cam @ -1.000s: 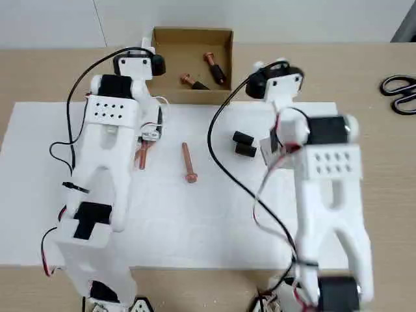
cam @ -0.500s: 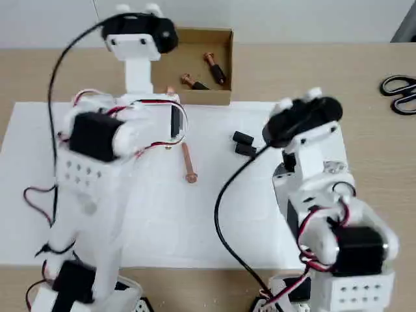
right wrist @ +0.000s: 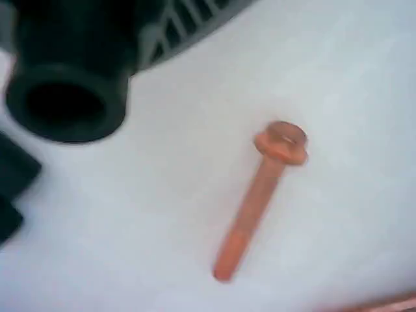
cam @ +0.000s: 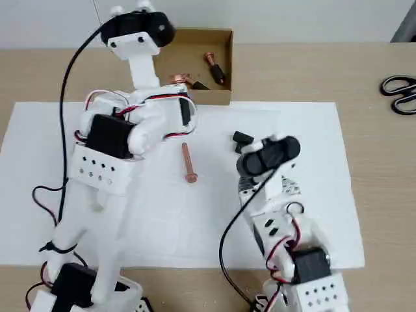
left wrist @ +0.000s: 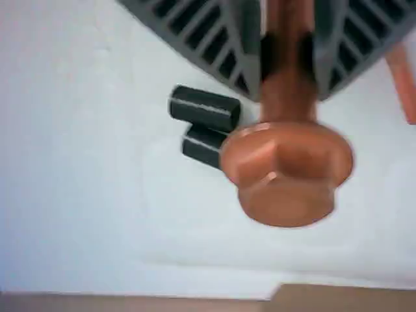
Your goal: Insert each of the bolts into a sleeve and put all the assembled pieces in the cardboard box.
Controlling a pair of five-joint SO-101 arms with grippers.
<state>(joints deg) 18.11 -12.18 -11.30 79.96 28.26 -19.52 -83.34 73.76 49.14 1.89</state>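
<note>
Copper bolt [left wrist: 286, 169] clamped in my L gripper [left wrist: 286, 52], head out, over the white sheet [cam: 312, 195]. R gripper [right wrist: 84, 32] pinches a black sleeve [right wrist: 65, 97]; 2nd bolt [right wrist: 257, 201] lies loose on the sheet, 2 spare sleeves [left wrist: 205, 107] just beside each other.

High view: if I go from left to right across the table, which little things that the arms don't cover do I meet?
copper bolt on the white paper → sleeved bolt in the cardboard box → black sleeve → scissors
</note>
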